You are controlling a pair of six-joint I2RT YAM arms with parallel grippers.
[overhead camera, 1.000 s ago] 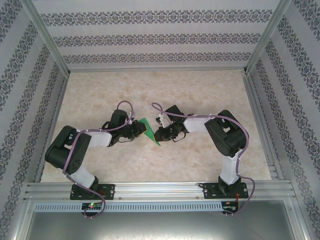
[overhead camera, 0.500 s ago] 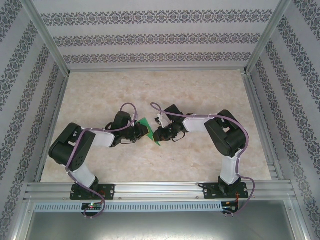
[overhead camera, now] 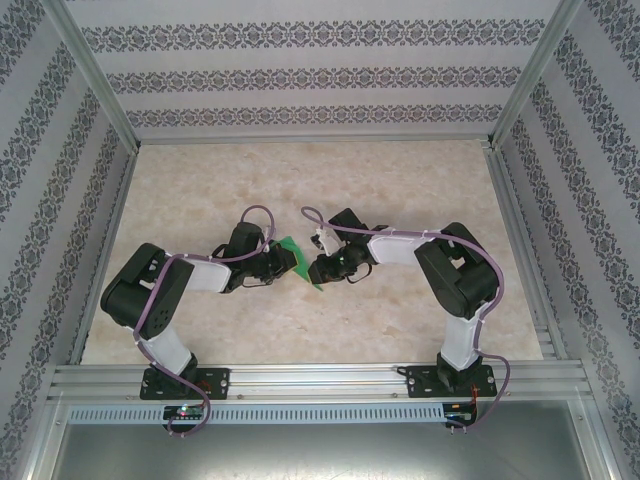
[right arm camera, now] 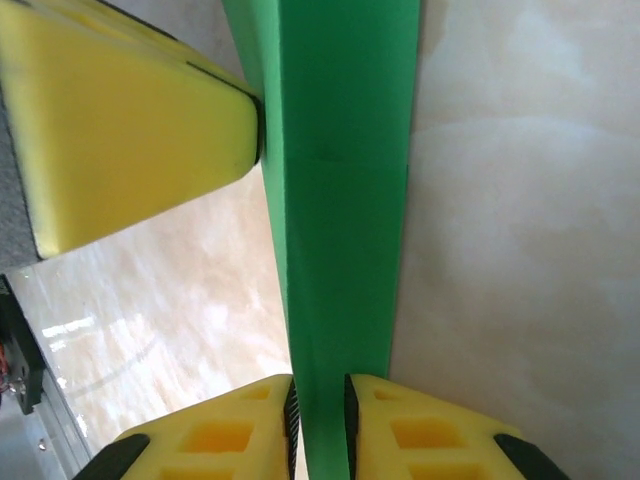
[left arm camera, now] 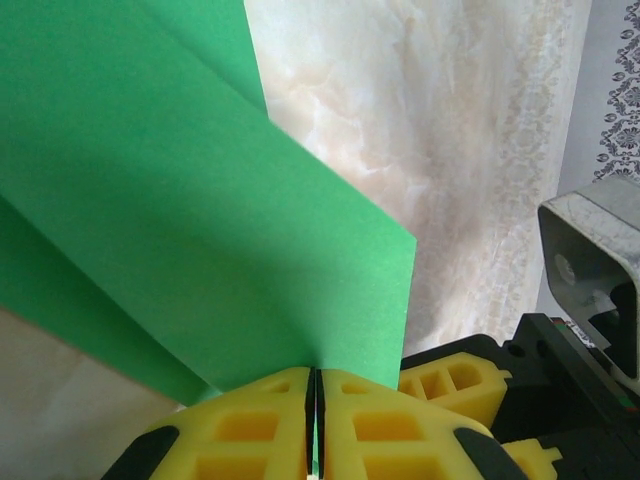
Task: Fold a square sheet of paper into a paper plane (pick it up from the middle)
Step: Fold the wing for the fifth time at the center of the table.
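Sheet of thin bright green paper, creased into a wedge, held between two grippers over the middle of the pale marbled table, well clear of all four edges.
The left gripper reaches it from the table's left-edge side. In the left wrist view its yellow fingers are pressed together, with an edge of the sheet pinched in the thin slit between them, and the creased layers fan away from the fingertips. The right gripper meets the sheet from the right-edge side, its tip just beside the other's. In the right wrist view its jaws stand a little apart with a narrow green band running into the gap. Whether they press on it I cannot tell. One yellow finger of the left gripper touches that band farther along.
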